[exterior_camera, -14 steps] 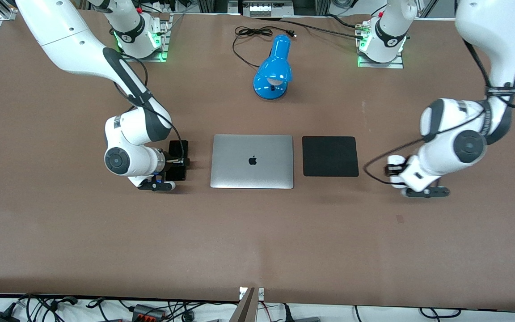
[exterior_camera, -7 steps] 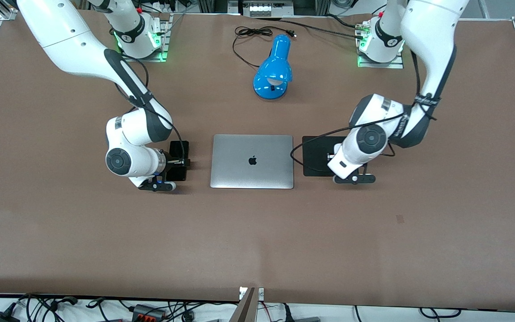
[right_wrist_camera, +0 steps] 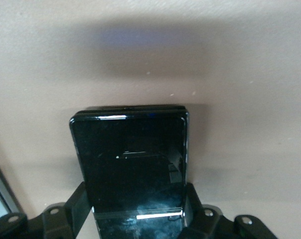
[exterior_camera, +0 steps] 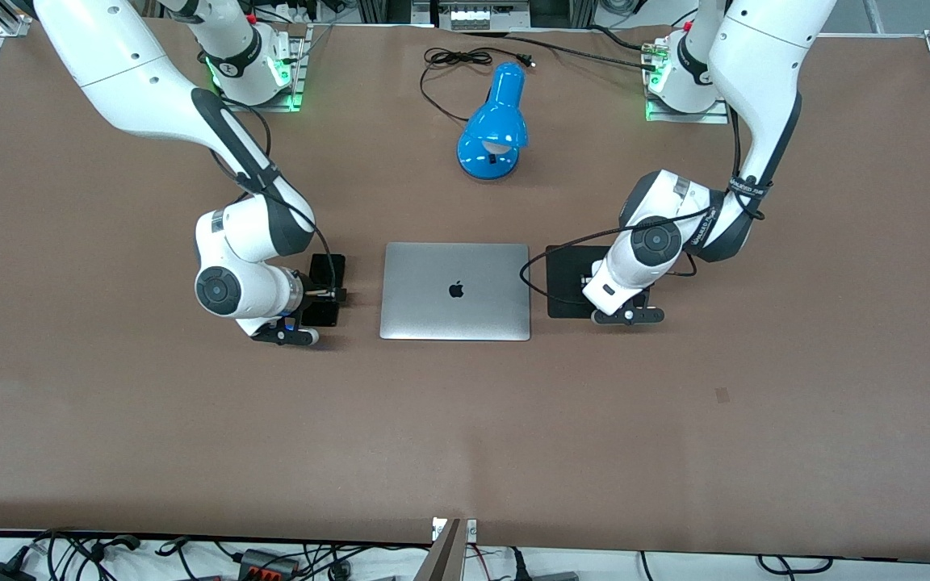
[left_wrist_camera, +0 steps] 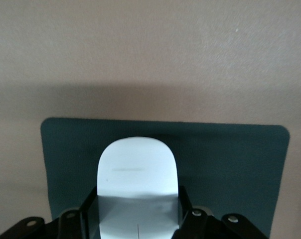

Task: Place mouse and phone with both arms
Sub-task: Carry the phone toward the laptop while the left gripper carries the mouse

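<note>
Brown table covering (exterior_camera: pixel 465 420) spreads under two white Franka arms, with a closed silver laptop (exterior_camera: pixel 455 291) at its centre and a blue desk lamp (exterior_camera: pixel 496 125) lying farther from the front camera, its black cord (exterior_camera: pixel 453 60) looped toward the robots' bases.

Toward the left arm's end, a black mouse pad (exterior_camera: pixel 568 278) lies just beside the laptop. The left arm (exterior_camera: pixel 756 89) reaches down over it, and the left gripper (left_wrist_camera: pixel 138 219) hangs above the pad with its jaws clamped on the sides of the white mouse (left_wrist_camera: pixel 138 174). In the left wrist view the mouse juts out from between the black fingers (left_wrist_camera: pixel 88 209), the dark pad (left_wrist_camera: pixel 230 164) directly underneath; whether the mouse touches the pad cannot be told.

Toward the right arm's end, the right arm (exterior_camera: pixel 150 89) bends low beside the laptop. The right gripper (right_wrist_camera: pixel 138 219) grips the black phone (right_wrist_camera: pixel 133 164) by its long edges, jaws closed on it. In the front view the phone (exterior_camera: pixel 326 270) shows just beside the laptop, partly hidden by the gripper (exterior_camera: pixel 321 294). In the right wrist view its glossy face reflects the gripper, and bare table (right_wrist_camera: pixel 190 50) lies below; contact with the table cannot be judged.
</note>
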### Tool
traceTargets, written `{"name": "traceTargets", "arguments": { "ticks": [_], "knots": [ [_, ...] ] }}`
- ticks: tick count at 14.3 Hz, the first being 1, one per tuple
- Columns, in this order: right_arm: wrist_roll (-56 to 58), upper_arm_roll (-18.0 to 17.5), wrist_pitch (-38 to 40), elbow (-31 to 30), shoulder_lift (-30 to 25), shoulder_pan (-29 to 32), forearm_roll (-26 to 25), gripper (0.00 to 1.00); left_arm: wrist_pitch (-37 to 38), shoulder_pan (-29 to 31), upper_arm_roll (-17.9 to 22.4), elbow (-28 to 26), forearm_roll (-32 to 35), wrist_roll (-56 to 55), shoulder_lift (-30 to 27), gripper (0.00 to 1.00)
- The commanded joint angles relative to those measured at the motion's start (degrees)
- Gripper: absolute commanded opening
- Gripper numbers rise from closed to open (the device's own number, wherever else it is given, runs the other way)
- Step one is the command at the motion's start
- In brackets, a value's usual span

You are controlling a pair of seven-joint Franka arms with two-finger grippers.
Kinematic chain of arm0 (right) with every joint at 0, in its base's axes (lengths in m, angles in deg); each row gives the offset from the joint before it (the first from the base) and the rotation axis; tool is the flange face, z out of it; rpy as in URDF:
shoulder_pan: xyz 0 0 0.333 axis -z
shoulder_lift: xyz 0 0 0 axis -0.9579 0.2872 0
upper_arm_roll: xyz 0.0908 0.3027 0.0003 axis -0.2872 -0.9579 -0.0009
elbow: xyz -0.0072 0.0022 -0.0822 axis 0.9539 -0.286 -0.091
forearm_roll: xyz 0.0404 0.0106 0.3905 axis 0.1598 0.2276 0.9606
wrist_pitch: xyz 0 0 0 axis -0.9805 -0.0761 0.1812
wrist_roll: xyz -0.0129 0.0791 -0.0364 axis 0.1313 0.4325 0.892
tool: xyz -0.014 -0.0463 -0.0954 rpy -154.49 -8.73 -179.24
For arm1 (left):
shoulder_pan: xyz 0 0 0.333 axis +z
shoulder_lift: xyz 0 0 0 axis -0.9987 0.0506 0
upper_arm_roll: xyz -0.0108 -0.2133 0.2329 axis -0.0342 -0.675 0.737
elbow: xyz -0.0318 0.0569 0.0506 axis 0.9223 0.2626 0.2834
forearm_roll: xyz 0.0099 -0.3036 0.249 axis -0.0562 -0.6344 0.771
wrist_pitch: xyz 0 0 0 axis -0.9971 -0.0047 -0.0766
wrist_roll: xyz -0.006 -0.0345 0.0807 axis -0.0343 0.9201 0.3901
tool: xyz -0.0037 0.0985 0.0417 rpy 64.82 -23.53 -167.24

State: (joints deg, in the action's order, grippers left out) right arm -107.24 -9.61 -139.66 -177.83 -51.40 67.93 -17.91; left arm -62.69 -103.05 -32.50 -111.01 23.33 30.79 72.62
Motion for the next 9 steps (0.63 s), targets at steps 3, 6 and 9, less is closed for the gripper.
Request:
{"name": "traceTargets", "arguments": {
  "ticks": [3,6,9],
  "knots": [
    [-0.5,-0.1,-0.7,1.0,1.0,-1.2,-0.2,0.29,-3.1,-0.1,0.1,-1.5,1.5,-1.2,-0.2,0.67],
    [2.7,-0.1,-1.0,0.8,1.0,-2.4,-0.4,0.34,-3.0,0.3,0.1,-1.3,1.5,-0.6,-0.4,1.00],
    [2.3,0.1,-0.8,1.0,1.5,-2.4,-0.1,1.00,-1.9,0.4,0.1,-0.4,1.5,-1.1,-1.8,1.00]
  ]
}}
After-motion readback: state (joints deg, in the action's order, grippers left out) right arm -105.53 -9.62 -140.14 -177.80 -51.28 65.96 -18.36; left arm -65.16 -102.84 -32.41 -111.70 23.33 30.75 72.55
